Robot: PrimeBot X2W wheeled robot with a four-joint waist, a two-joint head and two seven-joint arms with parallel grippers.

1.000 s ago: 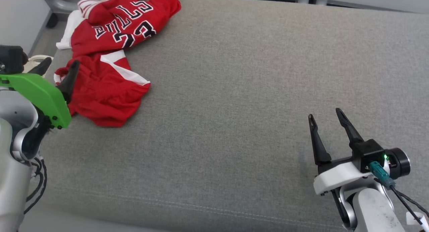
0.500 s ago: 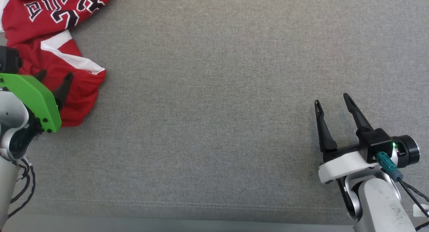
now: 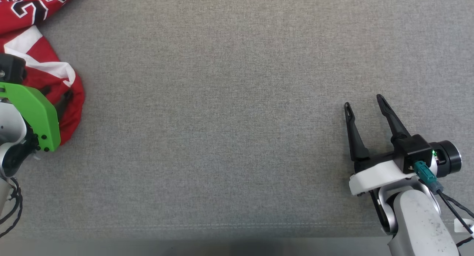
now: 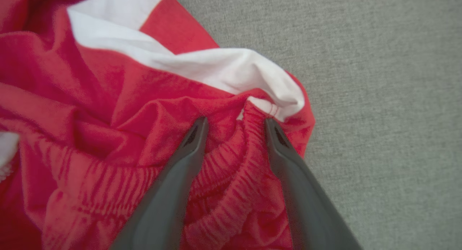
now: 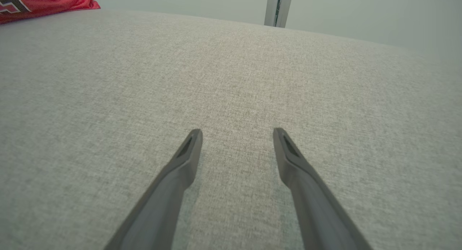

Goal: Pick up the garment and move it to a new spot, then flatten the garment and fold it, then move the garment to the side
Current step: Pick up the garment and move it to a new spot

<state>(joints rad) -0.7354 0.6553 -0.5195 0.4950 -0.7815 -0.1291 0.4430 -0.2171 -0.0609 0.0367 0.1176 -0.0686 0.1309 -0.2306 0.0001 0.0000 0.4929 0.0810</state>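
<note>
The left gripper [image 4: 234, 125] has its two fingers [image 4: 180, 170] apart, with the tips pushed down into the garment [image 4: 108, 109]. A bunched red stretchy band [image 4: 223, 170] sits between the fingers, and both of them touch it. I cannot tell if they pinch it tight. A white stripe [image 4: 216, 67] lies just past the tips. Behind the fingers, a green cover [image 3: 33, 108] sits on the arm. The garment is red and white with black letters. It lies all crumpled at the far left of the grey cushion [image 3: 222, 119].

The right gripper [image 3: 364, 101] has its fingers wide apart, with nothing between them. It is over the near right part of the cushion, well apart from the garment, and its tips point to the far side.
</note>
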